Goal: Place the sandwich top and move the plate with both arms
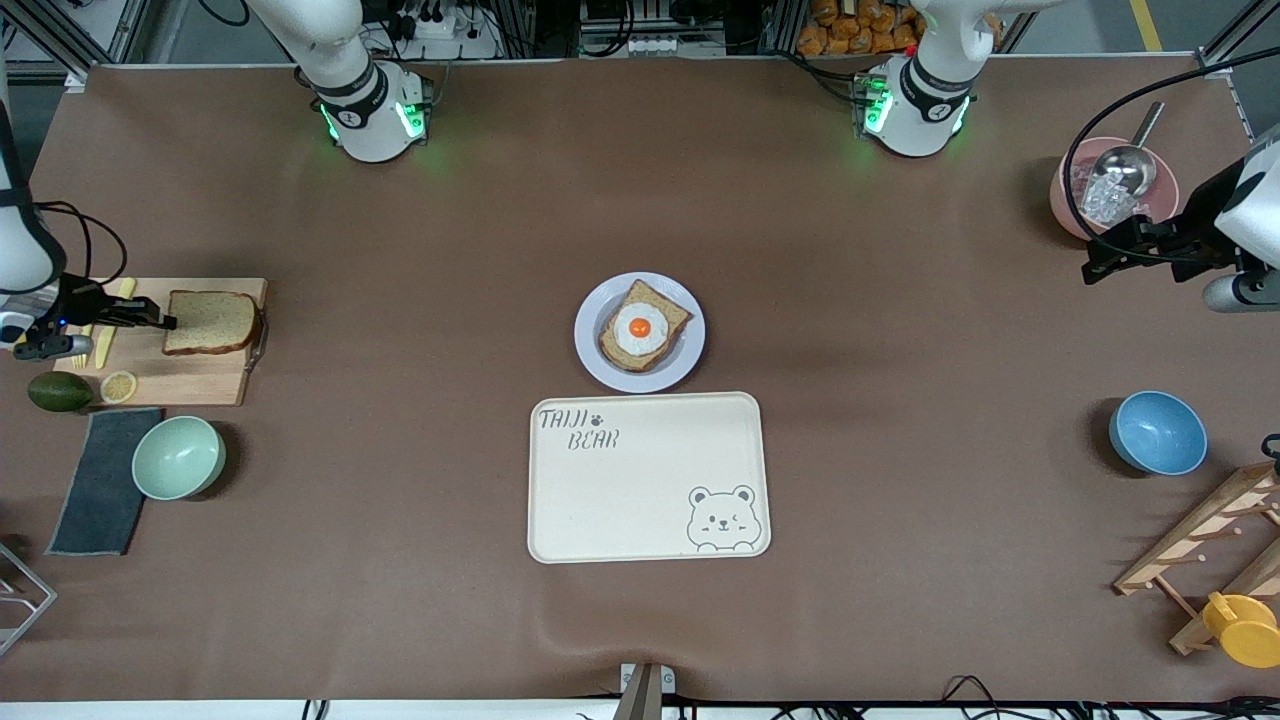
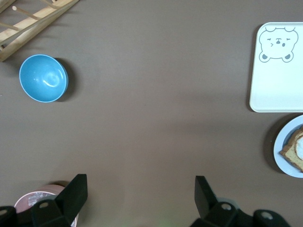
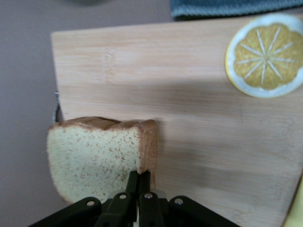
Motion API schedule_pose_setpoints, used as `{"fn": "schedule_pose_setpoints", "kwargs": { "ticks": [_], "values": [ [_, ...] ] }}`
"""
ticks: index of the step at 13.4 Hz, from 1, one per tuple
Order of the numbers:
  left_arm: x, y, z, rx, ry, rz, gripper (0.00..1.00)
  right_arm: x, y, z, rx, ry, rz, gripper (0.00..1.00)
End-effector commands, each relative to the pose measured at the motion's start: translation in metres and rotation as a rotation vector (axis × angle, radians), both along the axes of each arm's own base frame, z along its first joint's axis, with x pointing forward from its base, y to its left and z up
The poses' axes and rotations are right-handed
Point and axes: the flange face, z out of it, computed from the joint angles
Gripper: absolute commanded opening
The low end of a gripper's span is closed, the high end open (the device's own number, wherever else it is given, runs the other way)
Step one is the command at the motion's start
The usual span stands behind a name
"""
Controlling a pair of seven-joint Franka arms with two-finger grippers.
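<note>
The sandwich top (image 1: 210, 322), a plain tan bread slice, is held just over a wooden cutting board (image 1: 200, 375) at the right arm's end of the table. My right gripper (image 1: 170, 322) is shut on its crust edge; the right wrist view shows the fingertips (image 3: 144, 174) pinching the slice (image 3: 94, 156) near the middle of one side. The pale plate (image 1: 595, 365) sits mid-table and carries a bread slice with a fried egg (image 1: 643, 328). My left gripper (image 1: 1098, 255) hangs open and holds nothing, over the table beside a pink bowl (image 1: 1075, 215). In the left wrist view its fingers (image 2: 140, 182) stand wide apart, with the plate (image 2: 280, 151) at the frame's edge.
A cream bear tray (image 1: 650, 480) lies just nearer the front camera than the plate. A lemon slice (image 1: 118, 386), an avocado (image 1: 60, 391), a green bowl (image 1: 178, 457) and a dark cloth (image 1: 100, 490) sit around the board. At the left arm's end are a blue bowl (image 1: 1157, 432), wooden rack (image 1: 1200, 540) and yellow cup (image 1: 1245, 628).
</note>
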Motion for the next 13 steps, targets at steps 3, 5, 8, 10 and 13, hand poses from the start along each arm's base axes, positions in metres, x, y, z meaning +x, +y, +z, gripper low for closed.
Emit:
{"fn": "schedule_pose_setpoints", "kwargs": {
  "ticks": [3,5,8,10,13],
  "values": [
    [0.0,0.0,0.006,-0.024,-0.015,0.023,1.0,0.022,-0.003,0.031,0.028,-0.011,0.014,0.0],
    [0.0,0.002,0.007,-0.025,-0.019,0.025,1.0,0.029,0.002,0.042,0.081,-0.009,0.004,0.0],
    [0.0,0.002,0.007,-0.023,-0.02,0.025,1.0,0.035,0.012,0.048,0.132,0.006,0.008,0.0],
    [0.0,0.002,0.007,-0.023,-0.021,0.025,1.0,0.042,0.025,0.053,0.17,0.01,0.016,0.0],
    [0.001,0.002,0.005,-0.02,-0.018,0.024,1.0,0.056,0.054,0.064,0.201,0.031,0.003,0.0]
  ]
}}
